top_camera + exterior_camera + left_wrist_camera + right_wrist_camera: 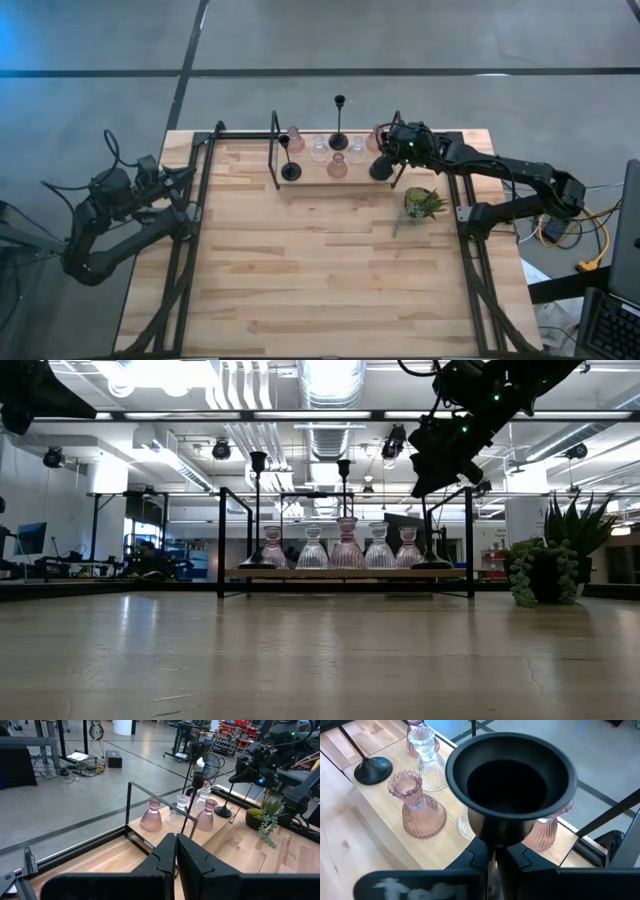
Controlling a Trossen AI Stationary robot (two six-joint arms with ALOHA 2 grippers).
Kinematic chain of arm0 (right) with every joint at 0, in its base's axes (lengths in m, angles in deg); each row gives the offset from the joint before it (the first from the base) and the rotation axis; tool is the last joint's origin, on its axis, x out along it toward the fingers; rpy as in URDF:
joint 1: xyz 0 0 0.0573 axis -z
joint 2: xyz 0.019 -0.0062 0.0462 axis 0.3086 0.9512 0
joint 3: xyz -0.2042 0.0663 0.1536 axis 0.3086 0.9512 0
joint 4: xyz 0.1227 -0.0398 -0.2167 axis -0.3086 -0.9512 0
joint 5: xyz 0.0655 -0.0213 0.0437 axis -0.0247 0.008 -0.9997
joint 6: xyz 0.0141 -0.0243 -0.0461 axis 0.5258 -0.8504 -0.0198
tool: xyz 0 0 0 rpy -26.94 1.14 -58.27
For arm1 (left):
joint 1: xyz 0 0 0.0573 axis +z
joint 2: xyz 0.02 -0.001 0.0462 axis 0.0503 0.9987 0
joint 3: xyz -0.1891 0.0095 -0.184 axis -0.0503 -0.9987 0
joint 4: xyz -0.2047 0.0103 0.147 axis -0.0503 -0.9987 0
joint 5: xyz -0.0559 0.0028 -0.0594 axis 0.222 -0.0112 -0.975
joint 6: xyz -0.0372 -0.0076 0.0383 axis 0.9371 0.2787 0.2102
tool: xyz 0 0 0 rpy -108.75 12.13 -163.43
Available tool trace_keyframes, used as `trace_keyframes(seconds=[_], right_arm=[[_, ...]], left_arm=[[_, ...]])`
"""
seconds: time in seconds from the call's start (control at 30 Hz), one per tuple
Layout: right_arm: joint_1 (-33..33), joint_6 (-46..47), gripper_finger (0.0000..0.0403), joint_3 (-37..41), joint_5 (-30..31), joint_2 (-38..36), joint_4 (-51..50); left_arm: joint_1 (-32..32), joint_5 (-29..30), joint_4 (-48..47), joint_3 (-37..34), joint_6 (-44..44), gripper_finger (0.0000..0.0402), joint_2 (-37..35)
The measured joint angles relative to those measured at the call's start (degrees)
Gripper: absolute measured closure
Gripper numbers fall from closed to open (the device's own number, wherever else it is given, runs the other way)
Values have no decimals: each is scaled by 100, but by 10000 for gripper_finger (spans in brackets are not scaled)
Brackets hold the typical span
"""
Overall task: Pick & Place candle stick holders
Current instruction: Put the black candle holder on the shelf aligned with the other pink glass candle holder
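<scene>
A wooden board (pixel 312 180) inside a black metal frame at the table's far edge carries the candle stick holders. There are pink glass ones (pixel 337 166) and clear glass ones (pixel 356 152). Two black thin-stemmed ones (pixel 290 171) (pixel 339 140) stand on their round bases. My right gripper (pixel 386 152) is over the board's right end, shut on the third black holder (pixel 507 775). My left gripper (pixel 176 854) is shut and empty at the table's left edge (pixel 183 180). My right gripper pinches the black holder's thin stem (pixel 493 851) between its two fingers, just under the cup. It comes slanting down from the table's right. The holder stays upright, its round base (pixel 432 563) at board level; whether the base rests there I cannot tell.
A small green plant (pixel 423 203) stands on the table just in front of the board's right end. The black frame's posts (pixel 468 540) rise around the board. Bare wooden tabletop (pixel 320 270) spreads from the board to the near edge.
</scene>
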Motion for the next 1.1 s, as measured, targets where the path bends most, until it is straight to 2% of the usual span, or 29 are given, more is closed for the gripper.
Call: trace_keyframes(seconds=[0.3,0.6,0.8,1.1], right_arm=[[0,-1,391,-4,-3,19,-18],[0,-4,371,31,-26,45,-223],[0,-5,345,20,-17,10,-339],[-9,-27,283,15,-2,-96,-415]], left_arm=[[-2,2,-2,0,0,385,0],[0,1,0,0,0,385,2],[0,2,-1,0,0,383,1],[0,2,-2,0,0,384,2]])
